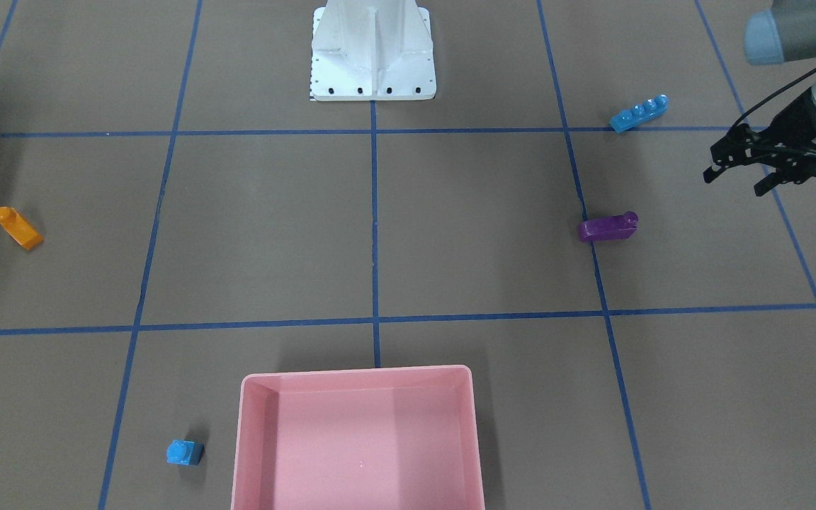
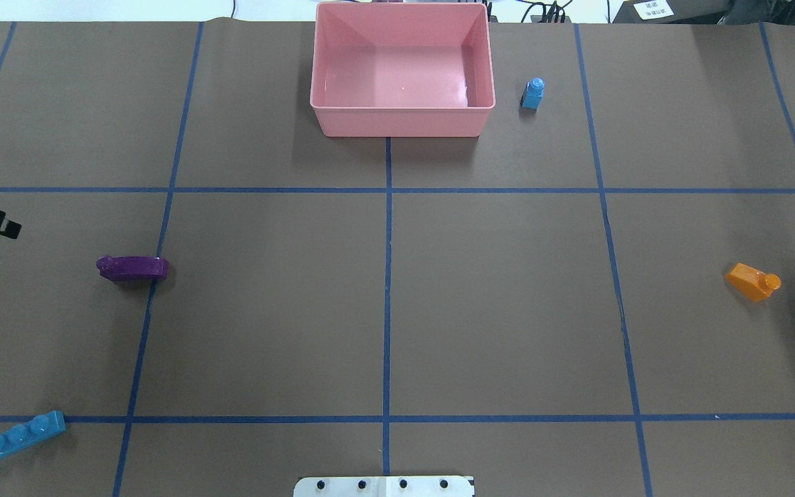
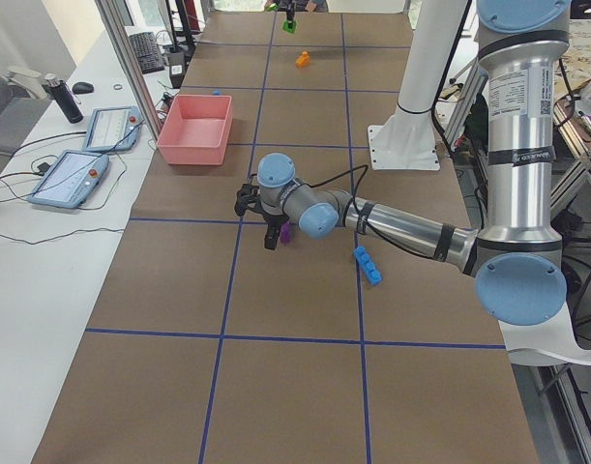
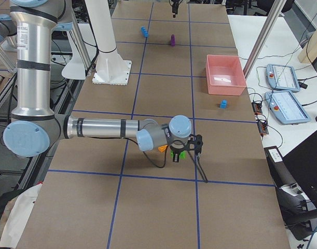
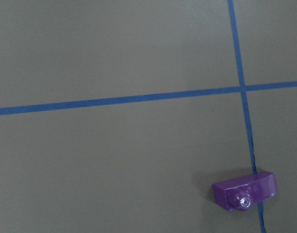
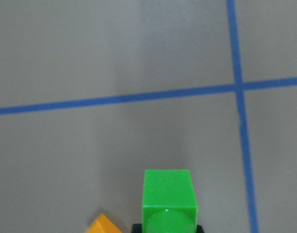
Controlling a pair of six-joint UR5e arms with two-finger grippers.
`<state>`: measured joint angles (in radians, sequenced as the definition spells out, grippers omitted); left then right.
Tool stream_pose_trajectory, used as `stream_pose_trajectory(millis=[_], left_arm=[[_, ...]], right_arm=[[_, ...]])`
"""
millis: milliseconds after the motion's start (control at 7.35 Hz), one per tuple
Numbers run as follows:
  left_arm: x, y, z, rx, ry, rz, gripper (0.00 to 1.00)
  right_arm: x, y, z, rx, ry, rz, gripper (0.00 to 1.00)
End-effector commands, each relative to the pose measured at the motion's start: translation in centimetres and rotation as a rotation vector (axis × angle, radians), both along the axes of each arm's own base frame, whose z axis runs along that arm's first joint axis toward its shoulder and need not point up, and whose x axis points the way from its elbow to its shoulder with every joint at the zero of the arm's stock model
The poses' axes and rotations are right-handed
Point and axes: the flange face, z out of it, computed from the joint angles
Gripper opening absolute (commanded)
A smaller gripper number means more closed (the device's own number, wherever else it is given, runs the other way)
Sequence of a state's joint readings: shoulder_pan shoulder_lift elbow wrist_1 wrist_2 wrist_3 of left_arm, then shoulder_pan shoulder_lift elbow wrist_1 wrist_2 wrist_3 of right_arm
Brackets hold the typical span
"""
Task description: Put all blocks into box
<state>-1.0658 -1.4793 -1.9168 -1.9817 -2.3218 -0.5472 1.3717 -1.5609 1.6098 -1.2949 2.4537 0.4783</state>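
Note:
The pale pink box [image 1: 252, 453] [image 2: 401, 117] holds nothing. The purple sloped brick [image 1: 608, 228] [image 5: 244, 190] lies on a blue line. My left gripper [image 1: 734, 180] hangs open and empty above the table, apart from it, toward the table's left end. The long blue brick [image 1: 638, 114] [image 2: 14, 437] lies near the robot's side. The tiny blue brick [image 2: 533, 93] stands beside the box. The orange sloped brick [image 2: 751, 281] [image 6: 104, 224] lies at the right. My right gripper [image 4: 183, 150] is shut on the green brick [image 6: 168, 199] next to the orange one.
The white robot base [image 1: 372, 49] stands at the table's robot-side edge. Blue tape lines [image 2: 387, 276] divide the brown table into squares. Two tablets [image 3: 87, 150] lie on the side bench beyond the box.

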Motion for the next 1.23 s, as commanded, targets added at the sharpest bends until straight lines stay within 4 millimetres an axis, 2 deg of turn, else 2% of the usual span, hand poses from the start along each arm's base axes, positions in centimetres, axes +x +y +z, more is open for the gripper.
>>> stream_pose_trajectory(millis=[0, 136, 272, 408, 545, 681, 817, 953, 1089], left_arm=[[8.6, 8.9, -0.4, 0.195, -0.161, 0.188, 0.99], [10.8, 12.9, 0.8, 0.311, -0.257, 0.295, 0.99], [10.2, 14.7, 1.5, 0.33, -0.278, 0.353, 0.99], [9.1, 15.8, 3.1, 0.37, -0.308, 0.435, 0.99], [8.0, 16.9, 4.6, 0.381, -0.33, 0.501, 0.99], [7.9, 18.0, 5.3, 0.346, -0.309, 0.546, 0.99], [8.9, 19.1, 5.3, 0.339, -0.294, 0.586, 0.99], [9.9, 20.2, 5.5, 0.344, -0.29, 0.63, 0.99], [10.6, 21.0, 5.5, 0.351, -0.285, 0.659, 0.99]], right_arm=[[-8.8, -11.1, -12.2, 0.005, -0.045, 0.011, 0.0], [-12.6, -15.2, -18.0, -0.03, -0.071, 0.046, 0.0], [-15.8, -18.0, -23.3, -0.058, -0.086, 0.083, 0.0], [-20.4, -20.2, -28.3, -0.07, -0.077, 0.106, 0.0], [-23.9, -22.2, -33.5, -0.064, -0.044, 0.181, 0.0], [-26.8, -23.3, -37.4, -0.077, -0.023, 0.262, 0.0], [-29.7, -24.3, -40.2, -0.093, -0.001, 0.328, 0.0], [-34.0, -25.0, -43.1, -0.102, 0.027, 0.394, 0.0], [-38.1, -25.6, -44.1, -0.103, 0.011, 0.493, 0.0]])
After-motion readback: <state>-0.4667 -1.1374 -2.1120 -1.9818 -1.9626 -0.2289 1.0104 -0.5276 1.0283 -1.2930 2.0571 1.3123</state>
